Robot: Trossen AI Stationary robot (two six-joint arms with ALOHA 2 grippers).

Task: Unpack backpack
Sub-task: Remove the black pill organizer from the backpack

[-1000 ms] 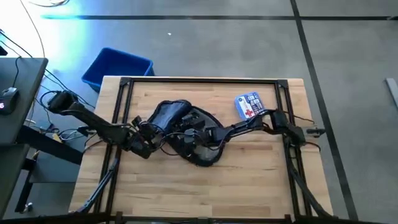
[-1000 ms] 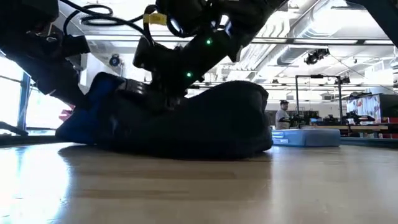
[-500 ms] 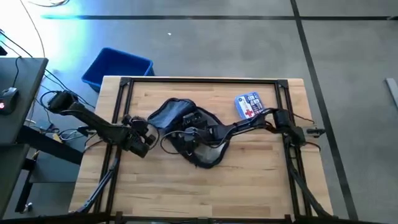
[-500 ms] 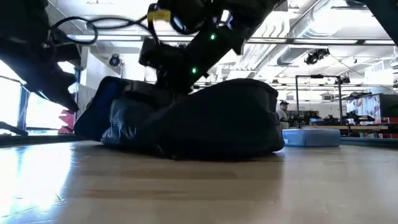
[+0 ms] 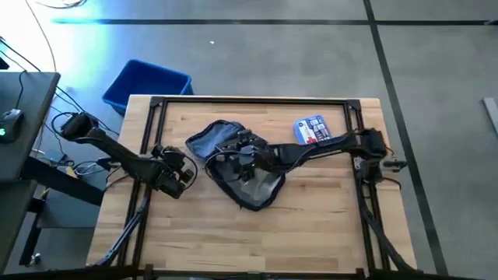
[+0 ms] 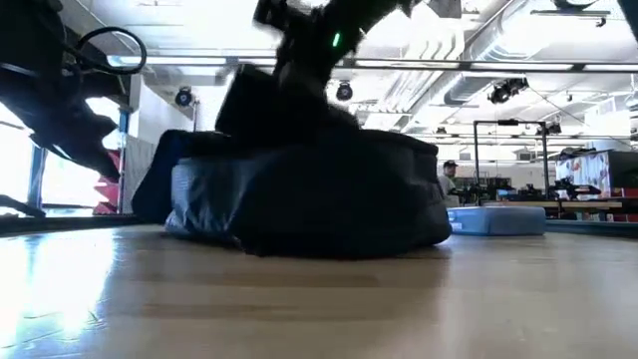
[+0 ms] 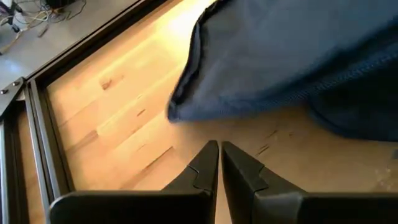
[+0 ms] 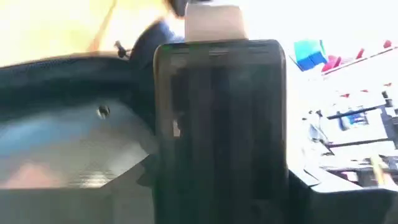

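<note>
In the low view, bare wooden table [image 6: 299, 309] fills the foreground. Behind it the backpack [image 6: 309, 194] lies slumped on its side, a rounded navy mound resting on the wood. From above, it sits near the table's middle [image 5: 233, 159], its opening spread and a paler lining showing.

The right gripper [image 5: 243, 162] hangs directly over the backpack's open mouth, its arm reaching in from the table's right edge. In the right wrist view a flat black slab [image 8: 221, 130] with a pale top stands upright between that arm's fingers, held above the backpack's rim, so the right gripper is pinching it. In the low view the same dark slab [image 6: 264, 100] shows tilted just above the backpack's top.

The left gripper [image 5: 180, 176] sits just beside the backpack on its left, apart from the fabric. In the left wrist view its fingers [image 7: 205, 165] are pressed almost together, holding nothing, with the backpack's blue edge [image 7: 261, 68] lying on the table just ahead.

Farther back, a white and blue box with a red cross [image 5: 311, 131] lies near the table's far right corner. Beyond the far left corner a blue bin [image 5: 146, 84] stands on the floor. A person [image 6: 451, 179] shows in the room behind.
</note>
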